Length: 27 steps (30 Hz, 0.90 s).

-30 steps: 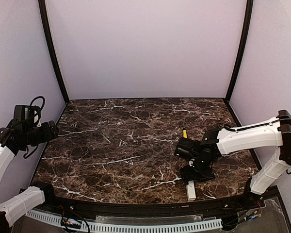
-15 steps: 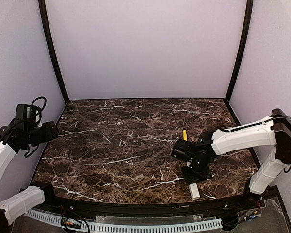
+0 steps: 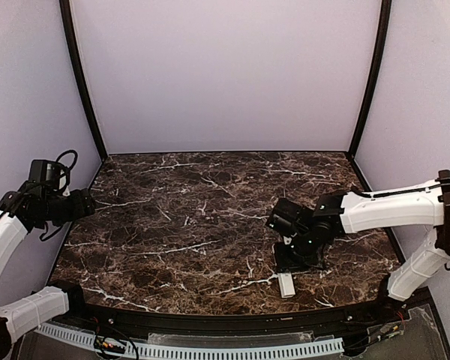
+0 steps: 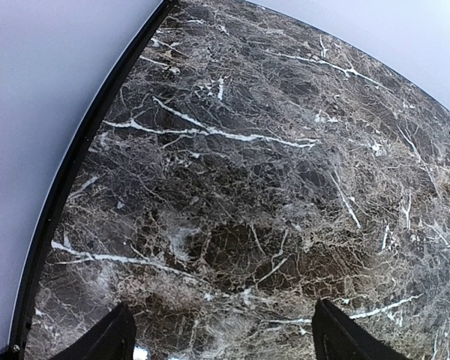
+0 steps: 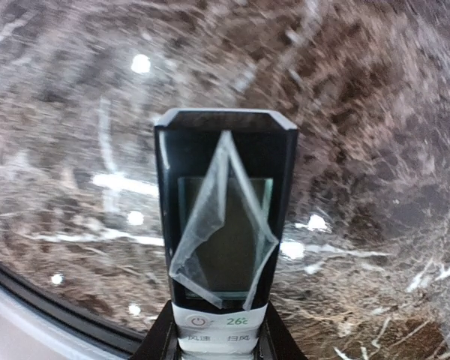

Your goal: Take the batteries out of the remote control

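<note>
My right gripper (image 3: pixel 291 262) is shut on the remote control (image 5: pixel 223 225), gripping its white body just below the dark screen end. A loose clear film curls off the screen. In the right wrist view my right gripper (image 5: pixel 219 335) shows a black finger on each side of the white part with the power button. From above, the remote control (image 3: pixel 286 285) shows as a short white piece sticking out toward the table's front edge. The batteries are hidden, since the remote's back faces away. Far off at the left edge, my left gripper (image 3: pixel 87 201) hangs open over bare marble, its fingertips (image 4: pixel 118 330) wide apart.
The dark marble table (image 3: pixel 187 225) has a black raised rim (image 3: pixel 210 319) along its front, close under the held remote. White walls close in the left, back and right sides.
My right gripper has closed on the remote and shifted slightly left with it. The remote's white end swung left near the front edge. The left arm barely moved.
</note>
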Each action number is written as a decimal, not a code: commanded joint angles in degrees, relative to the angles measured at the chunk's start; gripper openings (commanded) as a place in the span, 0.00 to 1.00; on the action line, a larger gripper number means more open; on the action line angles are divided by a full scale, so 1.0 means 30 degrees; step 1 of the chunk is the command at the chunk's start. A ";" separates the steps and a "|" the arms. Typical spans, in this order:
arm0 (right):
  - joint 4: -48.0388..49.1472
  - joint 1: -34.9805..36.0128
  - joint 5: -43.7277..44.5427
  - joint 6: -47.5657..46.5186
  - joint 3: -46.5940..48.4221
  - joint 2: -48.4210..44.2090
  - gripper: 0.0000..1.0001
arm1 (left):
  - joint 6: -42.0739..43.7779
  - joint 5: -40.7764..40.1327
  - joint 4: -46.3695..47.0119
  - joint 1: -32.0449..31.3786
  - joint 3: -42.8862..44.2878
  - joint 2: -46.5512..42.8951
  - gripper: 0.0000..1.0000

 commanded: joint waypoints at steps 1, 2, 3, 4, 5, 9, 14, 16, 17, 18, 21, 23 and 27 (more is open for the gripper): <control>0.4483 0.0124 -0.0414 -0.0532 0.0825 -0.1996 0.17 | 0.0427 0.0518 0.0166 0.0085 -0.0067 0.0098 0.82; 0.5616 0.0117 -0.0581 -0.1087 0.0821 -0.2228 0.17 | 0.0493 0.0582 0.0164 0.0079 -0.0068 0.0102 0.82; 0.6691 0.0138 -0.0840 -0.1495 0.0835 -0.2411 0.17 | 0.0499 0.0617 0.0140 0.0079 -0.0068 0.0103 0.82; 0.7767 0.0115 -0.1165 -0.1875 0.0884 -0.2507 0.17 | 0.0526 0.0658 0.0151 0.0085 -0.0082 0.0104 0.82; 0.8762 0.0138 -0.1360 -0.2344 0.0880 -0.2577 0.17 | 0.0545 0.0669 0.0181 0.0081 -0.0090 0.0089 0.82; 1.2806 0.0034 -0.2385 -0.4424 0.0869 -0.2409 0.17 | 0.0578 0.0679 0.0227 0.0081 -0.0119 -0.0069 0.82; 1.5463 -0.0791 -0.5484 -0.6231 0.1787 -0.1463 0.16 | 0.0630 0.0661 0.0301 0.0104 -0.0141 0.0016 0.82; 1.6257 -0.1203 -0.7096 -0.6442 0.2046 -0.1262 0.15 | 0.0624 0.0591 0.0263 0.0107 -0.0128 0.0089 0.82; 1.6668 -0.1426 -0.7861 -0.6529 0.2112 -0.1239 0.15 | 0.0623 0.0534 0.0253 0.0121 -0.0127 0.0078 0.82; 1.7039 -0.1601 -0.8444 -0.6591 0.2106 -0.1221 0.15 | 0.0623 0.0519 0.0265 0.0111 -0.0141 0.0062 0.82; 1.7898 -0.2155 -1.0675 -0.6696 0.1912 -0.1284 0.14 | 0.0749 0.0917 0.0441 0.0107 -0.0208 0.0014 0.82; 1.8236 -0.2518 -1.2331 -0.6721 0.1811 -0.1217 0.14 | 0.0997 0.2278 0.0793 0.0114 -0.0243 0.0001 0.81; 1.8271 -0.3066 -1.6119 -0.6789 0.2181 -0.0704 0.15 | 0.1549 0.7451 0.2021 0.0059 -0.0510 0.0056 0.81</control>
